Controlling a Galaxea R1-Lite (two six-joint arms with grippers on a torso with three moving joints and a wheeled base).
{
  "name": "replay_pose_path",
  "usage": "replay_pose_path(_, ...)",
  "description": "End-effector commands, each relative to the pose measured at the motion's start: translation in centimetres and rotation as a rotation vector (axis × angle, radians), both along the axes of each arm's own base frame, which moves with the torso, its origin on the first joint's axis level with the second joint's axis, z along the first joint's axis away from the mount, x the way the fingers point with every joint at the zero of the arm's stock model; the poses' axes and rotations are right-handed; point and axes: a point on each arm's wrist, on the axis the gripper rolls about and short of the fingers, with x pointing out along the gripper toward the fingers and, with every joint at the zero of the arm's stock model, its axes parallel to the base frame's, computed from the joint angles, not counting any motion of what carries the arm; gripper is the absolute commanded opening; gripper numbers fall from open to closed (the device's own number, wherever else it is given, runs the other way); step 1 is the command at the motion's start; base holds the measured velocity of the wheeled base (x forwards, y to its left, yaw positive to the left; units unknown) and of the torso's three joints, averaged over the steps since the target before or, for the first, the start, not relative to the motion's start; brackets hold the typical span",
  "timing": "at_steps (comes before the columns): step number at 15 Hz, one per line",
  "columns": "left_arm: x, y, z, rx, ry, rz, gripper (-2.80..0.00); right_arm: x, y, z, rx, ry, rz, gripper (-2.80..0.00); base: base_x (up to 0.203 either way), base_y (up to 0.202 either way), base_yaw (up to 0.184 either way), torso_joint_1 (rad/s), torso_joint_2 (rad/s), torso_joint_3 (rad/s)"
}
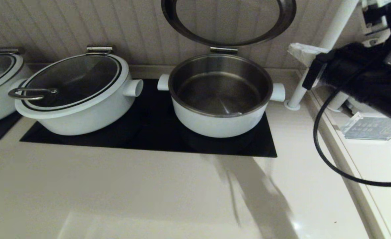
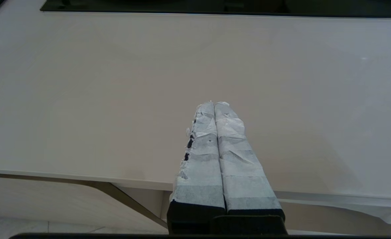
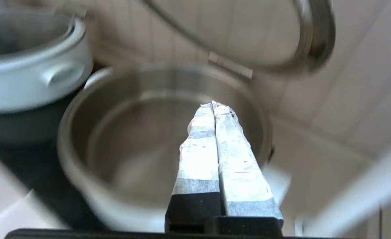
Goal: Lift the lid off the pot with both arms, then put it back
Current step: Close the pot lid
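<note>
Round glass lid tipped upright on its hinge behind the open white steel-lined pot — underside facing forward, right gripper pressed together, left gripper pressed together over the counter.

The pot stands open and empty on black glass; the lid is tipped up behind it.

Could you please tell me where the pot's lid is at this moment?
In the head view, the lid stands swung up behind the open pot, against the back wall, right of the closed neighbouring pot.
</note>
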Motion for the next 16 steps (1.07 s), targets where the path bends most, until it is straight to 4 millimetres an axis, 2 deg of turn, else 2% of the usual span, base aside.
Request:
replay_pose_path(1,0.0,0.0,0.0,-0.001,-0.002,0.0,-2.8,-3.2,-1.4,0.3,-0.005,0.008,-0.002,-2.8,0.0,0.0,0.0,0.0,0.0,0.0)
replay_pose_path(3,0.0,0.0,0.0,0.0,-0.002,0.0,-2.8,-5.4,-2.7,0.0,-0.027,0.062,-0.017,-2.8,0.0,0.0,0.0,0.0,0.0,0.0)
replay_pose_path(5,0.0,0.0,0.0,0.0,-0.002,0.0,-2.8,-6.2,-4.5,-0.1,-0.051,0.132,-0.088,-2.8,0.0,0.0,0.0,0.0,0.0,0.0)
replay_pose_path(7,0.0,0.0,0.0,-0.002,-0.002,0.0,-2.8,-6.2,-5.8,1.7,-0.05,0.142,-0.15,-2.8,0.0,0.0,0.0,0.0,0.0,0.0)
replay_pose_path(9,0.0,0.0,0.0,-0.002,-0.002,0.0,-2.8,-5.6,-6.2,4.5,-0.039,0.109,-0.171,-2.8,0.0,0.0,0.0,0.0,0.0,0.0)
replay_pose_path(12,0.0,0.0,0.0,-0.001,-0.002,0.0,-2.8,-2.8,-5.7,8.9,-0.022,0.014,-0.134,-2.8,0.0,0.0,0.0,0.0,0.0,0.0)
replay_pose_path(14,0.0,0.0,0.0,0.0,-0.002,0.0,-2.8,0.2,-5.0,10.6,-0.026,-0.031,-0.079,-2.8,0.0,0.0,0.0,0.0,0.0,0.0)
replay_pose_path(16,0.0,0.0,0.0,0.0,-0.002,0.0,-2.8,3.4,-4.2,11.2,-0.027,-0.087,-0.039,-2.8,0.0,0.0,0.0,0.0,0.0,0.0)
